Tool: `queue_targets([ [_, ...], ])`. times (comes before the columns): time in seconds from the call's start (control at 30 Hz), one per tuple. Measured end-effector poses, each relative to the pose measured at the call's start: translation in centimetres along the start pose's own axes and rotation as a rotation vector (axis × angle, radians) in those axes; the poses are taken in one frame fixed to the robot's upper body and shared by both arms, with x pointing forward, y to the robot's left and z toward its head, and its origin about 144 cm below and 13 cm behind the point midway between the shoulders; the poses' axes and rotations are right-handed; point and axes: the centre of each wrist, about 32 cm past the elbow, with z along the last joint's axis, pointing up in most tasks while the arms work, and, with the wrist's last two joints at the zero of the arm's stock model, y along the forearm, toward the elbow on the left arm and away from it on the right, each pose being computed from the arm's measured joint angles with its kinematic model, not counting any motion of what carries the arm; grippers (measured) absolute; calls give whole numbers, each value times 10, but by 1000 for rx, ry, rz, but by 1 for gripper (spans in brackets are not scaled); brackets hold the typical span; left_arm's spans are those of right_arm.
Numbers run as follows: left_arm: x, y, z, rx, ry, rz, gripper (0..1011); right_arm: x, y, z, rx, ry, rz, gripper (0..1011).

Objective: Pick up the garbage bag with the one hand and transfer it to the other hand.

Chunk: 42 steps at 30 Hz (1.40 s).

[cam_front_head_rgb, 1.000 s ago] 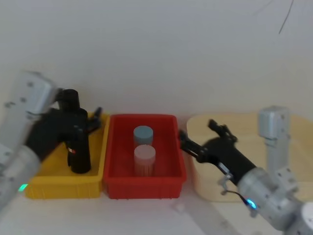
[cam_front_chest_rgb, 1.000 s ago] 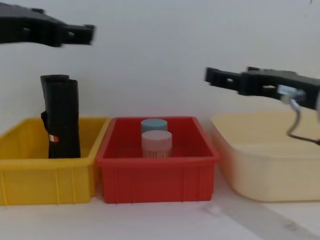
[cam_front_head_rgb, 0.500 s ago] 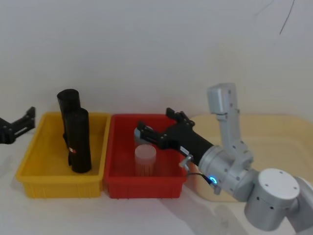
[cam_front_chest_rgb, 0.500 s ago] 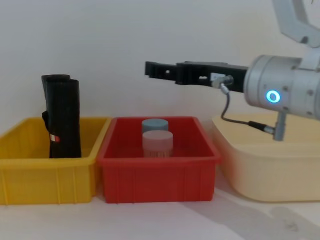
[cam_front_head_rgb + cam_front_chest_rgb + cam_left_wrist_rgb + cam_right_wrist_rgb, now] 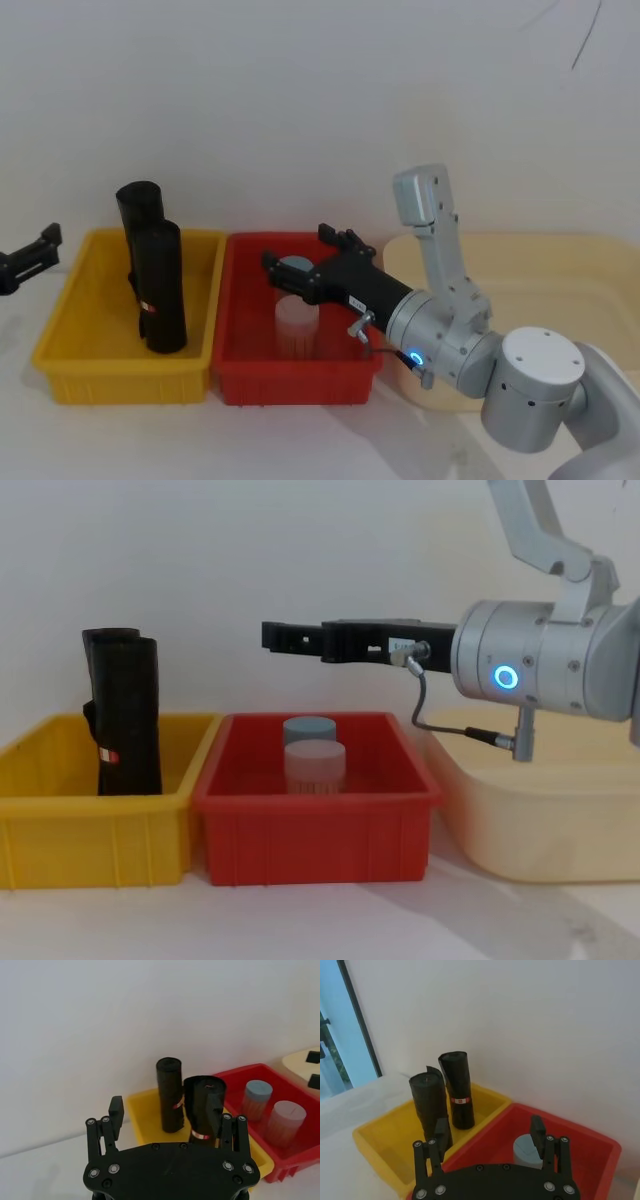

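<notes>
Garbage bag (image 5: 160,290) in yellow bin (image 5: 100,340), right end effector (image 5: 489,1124) empty

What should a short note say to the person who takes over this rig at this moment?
Left tool: open, empty, out to the left of the yellow plastic bin.
Right tool: open, empty, above the red plastic bin.
Garbage bag: tall black roll of plastic bags with a red-and-white label, upright in the yellow bin; a twin black roll stands just behind it.
Done: nothing, the roll is not yet picked up.
Left: grasp the roll, lift it, pass it to the other tool.
</notes>
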Motion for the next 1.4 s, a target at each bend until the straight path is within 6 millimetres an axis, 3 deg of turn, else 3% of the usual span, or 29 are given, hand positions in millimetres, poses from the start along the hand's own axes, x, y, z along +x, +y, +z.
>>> queue_targets([
  [0.8,-3,-75,-49,4,96,-182,1002,16,-13,-14,-65,35,-20,1004],
  [1.4,-17,-109,-67,38,111,-229,1002,33,-30,-21,-85,63,-83,1004],
])
